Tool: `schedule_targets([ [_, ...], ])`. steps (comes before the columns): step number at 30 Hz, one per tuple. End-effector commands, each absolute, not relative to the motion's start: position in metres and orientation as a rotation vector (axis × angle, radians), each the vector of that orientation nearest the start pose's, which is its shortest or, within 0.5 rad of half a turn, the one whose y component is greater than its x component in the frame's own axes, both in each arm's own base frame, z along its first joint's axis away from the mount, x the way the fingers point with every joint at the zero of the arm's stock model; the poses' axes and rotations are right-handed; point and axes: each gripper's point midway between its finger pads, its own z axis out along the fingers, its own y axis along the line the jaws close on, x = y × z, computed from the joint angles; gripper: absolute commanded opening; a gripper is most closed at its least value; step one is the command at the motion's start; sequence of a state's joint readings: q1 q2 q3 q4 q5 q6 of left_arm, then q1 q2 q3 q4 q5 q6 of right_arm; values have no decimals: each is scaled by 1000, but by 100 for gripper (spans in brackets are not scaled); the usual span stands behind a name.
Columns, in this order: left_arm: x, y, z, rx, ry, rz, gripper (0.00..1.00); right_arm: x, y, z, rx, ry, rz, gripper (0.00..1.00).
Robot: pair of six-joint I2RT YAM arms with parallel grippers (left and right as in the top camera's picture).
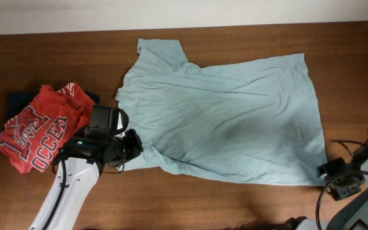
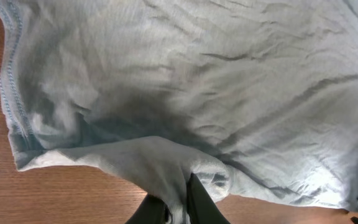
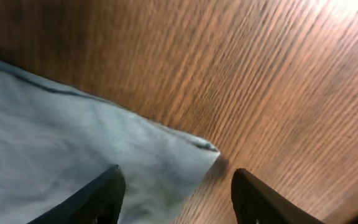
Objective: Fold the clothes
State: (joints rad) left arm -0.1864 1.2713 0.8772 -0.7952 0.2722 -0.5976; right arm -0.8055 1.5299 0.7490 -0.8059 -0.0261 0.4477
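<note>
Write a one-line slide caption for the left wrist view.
Left hand pinching a bunched edge of the pale T-shirt on a wooden table.

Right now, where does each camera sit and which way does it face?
Overhead: fixed above the table, looking straight down at the T-shirt, red shirt, left arm and right arm.
Left wrist: behind the left gripper, looking along its shut fingers at pinched T-shirt fabric.
Right wrist: behind the right gripper, looking down past open fingers at the T-shirt's corner.
Shared: overhead and right wrist both show that corner.
</note>
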Motion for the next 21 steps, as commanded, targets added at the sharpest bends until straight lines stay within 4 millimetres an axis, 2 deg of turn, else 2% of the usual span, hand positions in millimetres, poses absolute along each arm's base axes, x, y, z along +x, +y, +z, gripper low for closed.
schedule_targets([
  [1,273,-95,109,-489,2777,-555,10,148,-154,-7,1890,2547,25,55],
  [2,273,-95,109,-489,2777,-555,10,149,-154,-8,1889,2543,23,50],
  [8,273,-95,109,-466,2778,-550,10,155,-159,-8,1869,2517,22,11],
  [11,273,-95,109,-457,2778,-548,10,156,-160,-7,1866,2515,32,5],
  [15,277,-96,116,-397,2766,-546,10,168,-156,5,1820,2519,126,4],
  [18,283,-93,128,-367,2748,-518,9,183,-150,25,1734,2529,248,4],
  [21,289,-87,138,-363,2722,-460,9,187,-148,49,1730,2530,288,4],
])
